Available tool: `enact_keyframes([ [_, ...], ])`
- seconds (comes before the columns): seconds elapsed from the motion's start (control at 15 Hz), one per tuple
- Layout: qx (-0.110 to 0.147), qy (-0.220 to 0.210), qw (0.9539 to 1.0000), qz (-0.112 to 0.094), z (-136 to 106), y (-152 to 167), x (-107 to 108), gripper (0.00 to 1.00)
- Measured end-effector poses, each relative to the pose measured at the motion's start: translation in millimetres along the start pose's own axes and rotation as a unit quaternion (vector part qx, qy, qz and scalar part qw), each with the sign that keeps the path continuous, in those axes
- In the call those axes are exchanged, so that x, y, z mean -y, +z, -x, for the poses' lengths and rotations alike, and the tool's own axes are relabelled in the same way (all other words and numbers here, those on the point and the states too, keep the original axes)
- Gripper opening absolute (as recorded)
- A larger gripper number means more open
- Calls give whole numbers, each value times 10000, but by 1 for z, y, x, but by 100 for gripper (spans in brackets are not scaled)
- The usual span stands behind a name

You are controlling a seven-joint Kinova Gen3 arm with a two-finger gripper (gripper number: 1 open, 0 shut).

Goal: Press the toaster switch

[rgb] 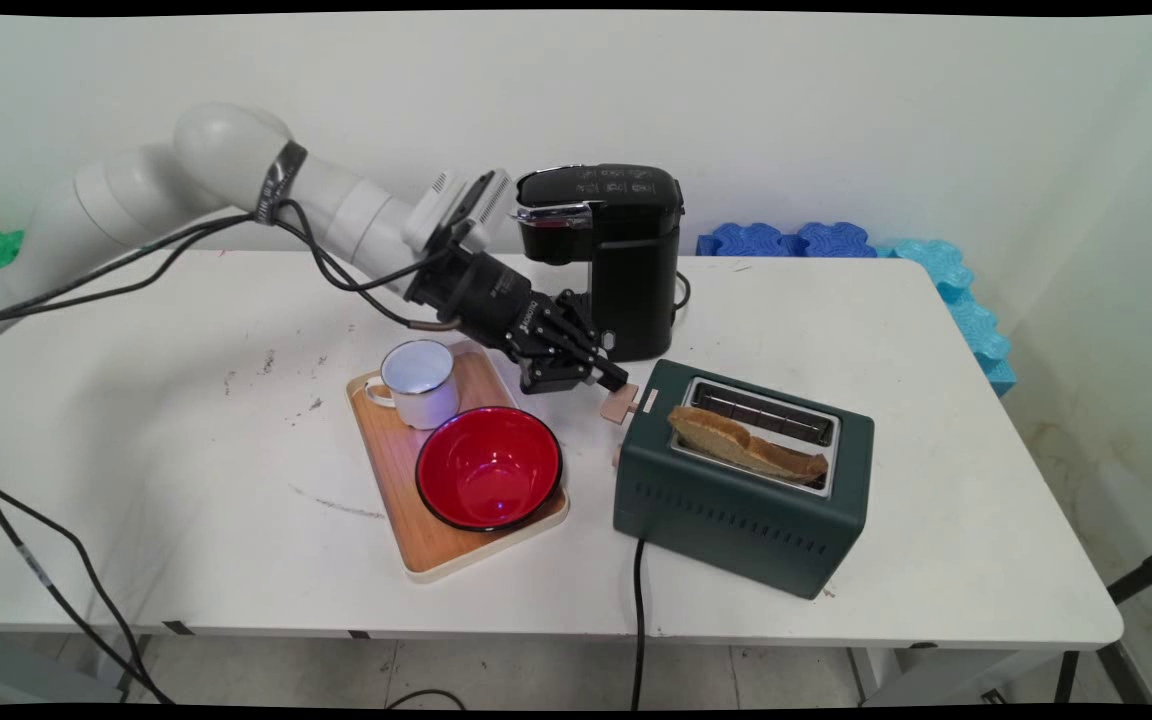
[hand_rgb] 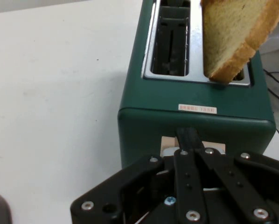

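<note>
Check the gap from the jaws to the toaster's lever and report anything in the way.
Nothing visible stands between them. The gripper is shut and right at the toaster's tan lever, on the end facing the wooden tray.

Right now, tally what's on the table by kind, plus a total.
Appliances: 2, green toaster and black coffee machine
Dishes: 2, red bowl and white enamel mug
Trays: 1, wooden tray
Food: 1, bread slice in the toaster's slot
Total: 6
</note>
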Motion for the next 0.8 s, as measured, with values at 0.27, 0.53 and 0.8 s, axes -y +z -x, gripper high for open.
enact_keyframes([
  [0.27, -25, -56, 10000, 53, 4, 11, 1, 0],
  [0.53, 1, -102, 9999, 117, 10, 21, 3, 0],
  [0.8, 50, -158, 9997, 154, 18, 28, 3, 0],
])
